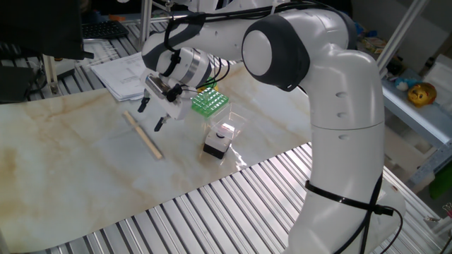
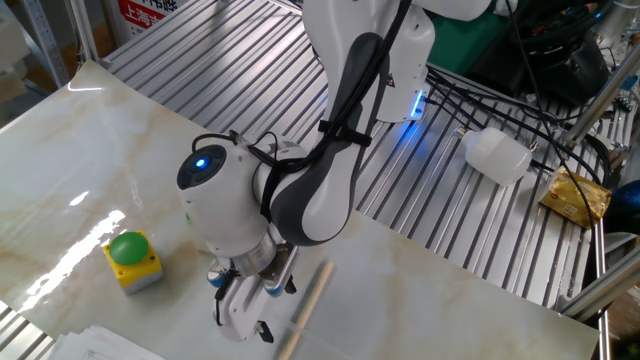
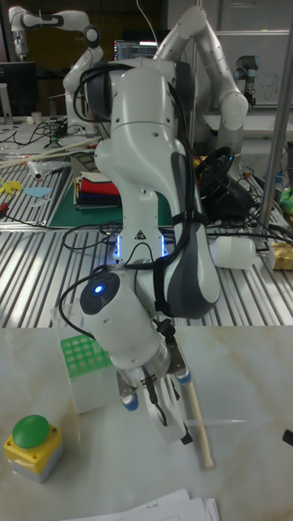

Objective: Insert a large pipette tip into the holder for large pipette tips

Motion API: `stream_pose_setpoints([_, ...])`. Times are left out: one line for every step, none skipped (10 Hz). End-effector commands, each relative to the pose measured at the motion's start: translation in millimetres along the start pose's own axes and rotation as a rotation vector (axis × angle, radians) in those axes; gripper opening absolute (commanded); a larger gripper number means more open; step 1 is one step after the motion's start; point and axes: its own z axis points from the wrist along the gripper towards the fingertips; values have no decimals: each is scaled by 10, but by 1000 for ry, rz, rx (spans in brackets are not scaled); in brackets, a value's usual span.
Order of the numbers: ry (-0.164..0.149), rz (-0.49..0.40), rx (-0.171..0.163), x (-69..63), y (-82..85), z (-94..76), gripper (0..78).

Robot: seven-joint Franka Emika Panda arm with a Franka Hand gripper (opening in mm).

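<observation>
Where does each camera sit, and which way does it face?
One fixed view: high beside the base, facing the marble table; whole arm, hand, small bright green square rack.
The other fixed view: overhead, opposite side; wrist, hand.
Tall fixed view: raised, facing the robot's front.
Shared: pale wooden stick.

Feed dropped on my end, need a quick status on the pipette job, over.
Gripper open, empty, hovering beside wooden stick. Green tip holder beside the arm, untouched. Clear pipette tip lying on table; nothing blocking holder.
</observation>
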Motion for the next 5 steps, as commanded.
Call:
stream_pose_setpoints([0, -9, -6, -31, -3, 37, 775])
stream_pose_setpoints([0, -9, -6, -30, -3, 37, 775])
stream_pose_setpoints([5, -6, -5, -31, -4, 37, 775])
stream_pose_setpoints([16, -1, -4, -31, -4, 38, 775])
stream_pose_setpoints([38, 2, -8, -36, -6, 46, 775])
